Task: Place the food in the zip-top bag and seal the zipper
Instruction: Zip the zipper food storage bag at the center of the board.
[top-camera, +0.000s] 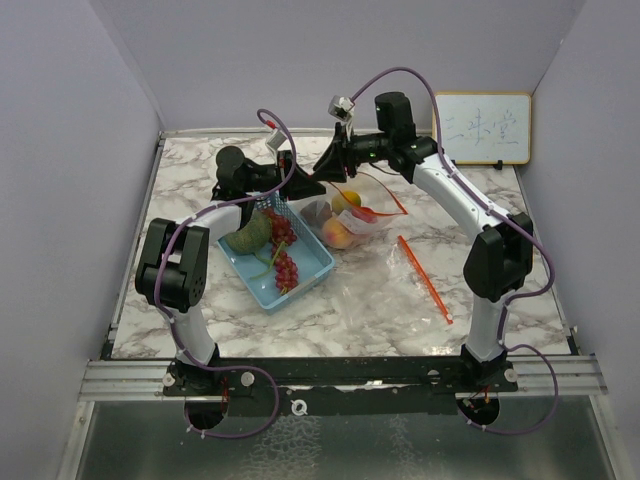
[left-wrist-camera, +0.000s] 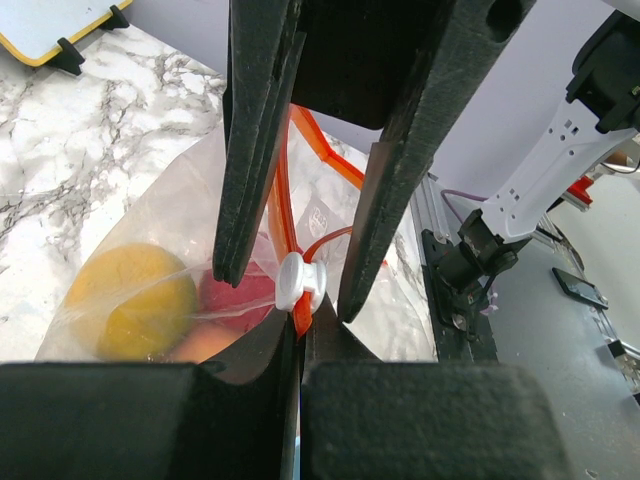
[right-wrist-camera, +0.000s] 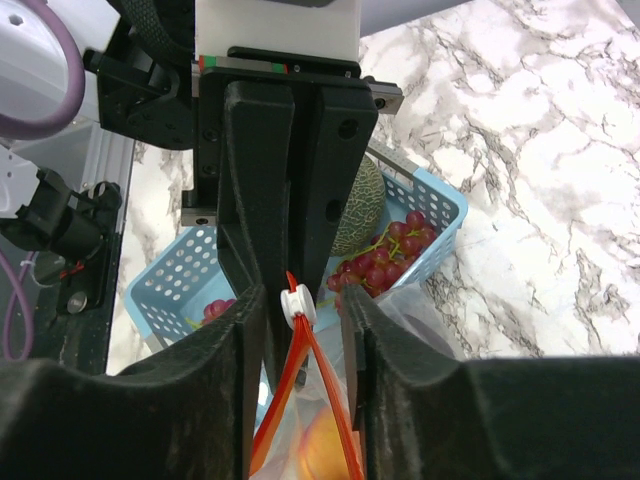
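Note:
The clear zip-top bag (top-camera: 372, 216) lies mid-table with an orange (top-camera: 346, 200), a peach (top-camera: 337, 234) and a red fruit (left-wrist-camera: 235, 295) inside. Its orange zipper is drawn up to a white slider (right-wrist-camera: 297, 303). My left gripper (left-wrist-camera: 300, 330) is shut on the zipper's tip just past the slider. My right gripper (right-wrist-camera: 300, 297) straddles the slider, open, with a gap on each side. The netted melon (top-camera: 250, 233) and red grapes (top-camera: 283, 250) lie in the light-blue basket (top-camera: 305, 283).
The basket sits just left of the bag, under my left arm. An orange zipper strip (top-camera: 425, 280) with clear plastic lies flat at the right. A small whiteboard (top-camera: 484, 128) stands at the back right. Walls close in the table's sides.

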